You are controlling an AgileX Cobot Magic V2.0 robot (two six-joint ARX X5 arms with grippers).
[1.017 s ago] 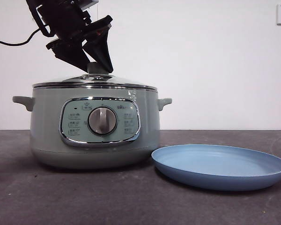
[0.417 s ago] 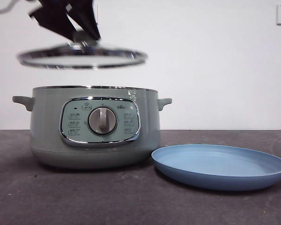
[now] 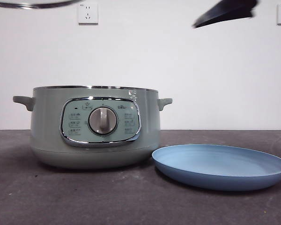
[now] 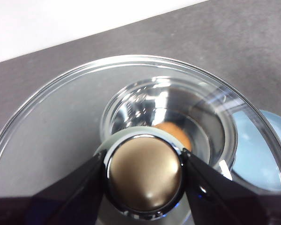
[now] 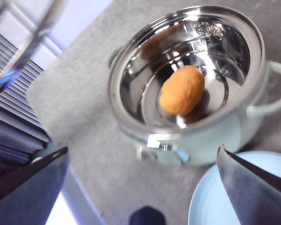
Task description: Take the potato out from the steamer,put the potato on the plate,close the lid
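Observation:
The pale green steamer (image 3: 47,136) stands uncovered at the left of the table. Inside its steel bowl (image 5: 140,70) lies the orange-brown potato (image 5: 181,90). My left gripper (image 4: 143,161) is shut on the knob (image 4: 144,178) of the glass lid (image 4: 51,122), held high above the pot; only the lid's chrome rim (image 3: 33,4) shows at the front view's top left. The potato (image 4: 174,132) shows dimly through the glass. My right gripper (image 5: 143,149) hangs open and holds nothing, high over the plate. Its black tip (image 3: 225,11) shows at the top right. The light-blue plate (image 3: 220,166) lies right of the steamer.
Dark grey tabletop (image 3: 84,197) spreads in front of the pot and plate. A white wall with two sockets (image 3: 87,13) stands behind. The pot's side handles (image 3: 165,102) stick out left and right.
The left gripper has lifted the lid off the steamer, up and to the left, almost out of the front view. A black gripper tip has come in at the top right.

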